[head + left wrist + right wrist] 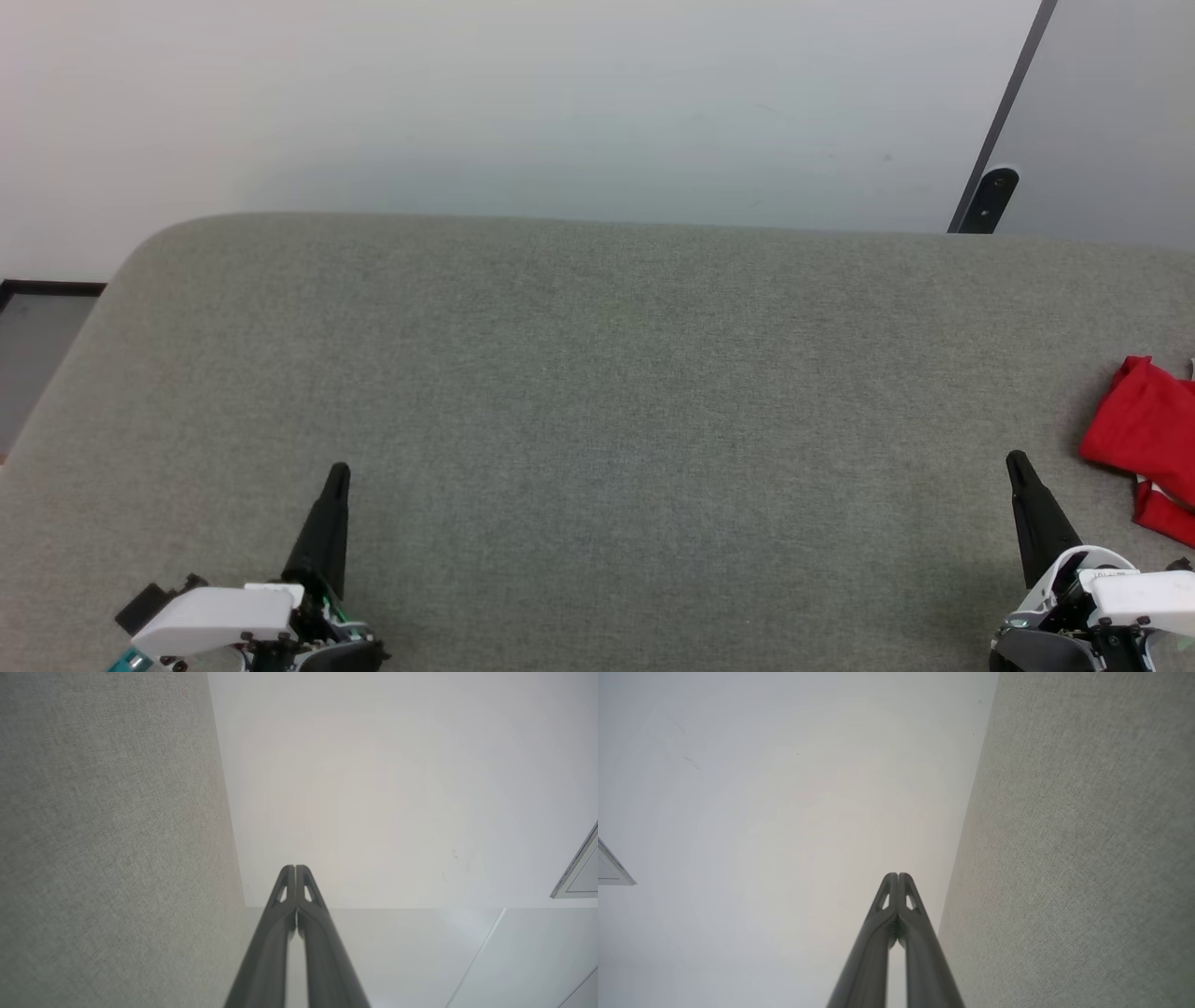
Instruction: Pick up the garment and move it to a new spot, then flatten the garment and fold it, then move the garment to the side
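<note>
Pointing toward the far edge from the near edge of the grey fabric-covered surface (597,373) are two grippers. The left gripper (338,469) is by the near left corner and the right gripper (1016,459) by the near right. Each has its two dark fingers pressed together, tips meeting, with nothing between them. One garment (1144,420), red and crumpled with a sliver of white trim, lies at the right edge of the surface. It sits just beyond the right gripper but apart from it, and the head view cuts part of it off. The woven surface has a rounded far left corner. Behind its far edge stands a plain white wall (560,93), and one dark slanted strip (1004,112) crosses it at the far right.
</note>
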You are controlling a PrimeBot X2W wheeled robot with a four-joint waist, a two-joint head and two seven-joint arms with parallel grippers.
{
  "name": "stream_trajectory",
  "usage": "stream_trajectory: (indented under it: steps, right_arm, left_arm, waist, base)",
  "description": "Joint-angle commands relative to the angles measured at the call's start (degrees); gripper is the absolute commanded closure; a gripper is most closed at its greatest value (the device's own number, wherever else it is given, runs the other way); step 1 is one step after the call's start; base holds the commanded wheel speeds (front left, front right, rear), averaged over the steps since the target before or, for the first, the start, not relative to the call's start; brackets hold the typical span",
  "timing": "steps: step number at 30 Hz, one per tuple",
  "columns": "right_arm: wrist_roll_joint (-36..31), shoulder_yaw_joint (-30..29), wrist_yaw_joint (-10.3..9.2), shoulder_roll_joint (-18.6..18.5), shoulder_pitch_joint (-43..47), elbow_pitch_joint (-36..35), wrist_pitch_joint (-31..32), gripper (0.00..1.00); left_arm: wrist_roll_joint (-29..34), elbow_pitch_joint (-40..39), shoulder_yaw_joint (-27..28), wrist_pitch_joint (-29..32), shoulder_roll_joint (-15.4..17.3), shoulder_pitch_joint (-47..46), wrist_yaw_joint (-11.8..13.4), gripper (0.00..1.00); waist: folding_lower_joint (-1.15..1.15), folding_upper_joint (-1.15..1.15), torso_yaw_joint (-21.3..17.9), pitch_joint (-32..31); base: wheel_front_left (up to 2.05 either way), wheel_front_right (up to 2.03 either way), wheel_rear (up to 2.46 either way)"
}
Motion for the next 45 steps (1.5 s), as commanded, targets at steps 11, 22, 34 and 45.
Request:
stream_trajectory:
  steps: [11, 22, 34, 45]
  right_arm:
    - [0.21, 0.01, -0.04, 0.21, -0.16, 0.02, 0.14, 1.0]
    - [0.21, 0.01, -0.04, 0.21, -0.16, 0.02, 0.13, 1.0]
    - [0.22, 0.02, -0.04, 0.21, -0.16, 0.02, 0.13, 1.0]
    - [0.22, 0.02, -0.04, 0.21, -0.16, 0.02, 0.13, 1.0]
  left_arm:
    - [0.24, 0.11, 0.25, 0.19, -0.13, -0.59, -0.2, 1.0]
    - [0.29, 0.11, 0.29, 0.16, -0.16, -0.59, -0.2, 1.0]
    - [0.34, 0.1, 0.33, 0.19, -0.19, -0.6, -0.2, 1.0]
    - [0.34, 0.1, 0.35, 0.22, -0.21, -0.6, -0.2, 1.0]
  waist:
    - [0.0, 0.0, 0.0, 0.0]
    - [0.0, 0.0, 0.0, 0.0]
    - [0.0, 0.0, 0.0, 0.0]
    - [0.0, 0.0, 0.0, 0.0]
  base:
    - [0.0, 0.0, 0.0]
    - [0.0, 0.0, 0.0]
    - [0.0, 0.0, 0.0]
    - [0.0, 0.0, 0.0]
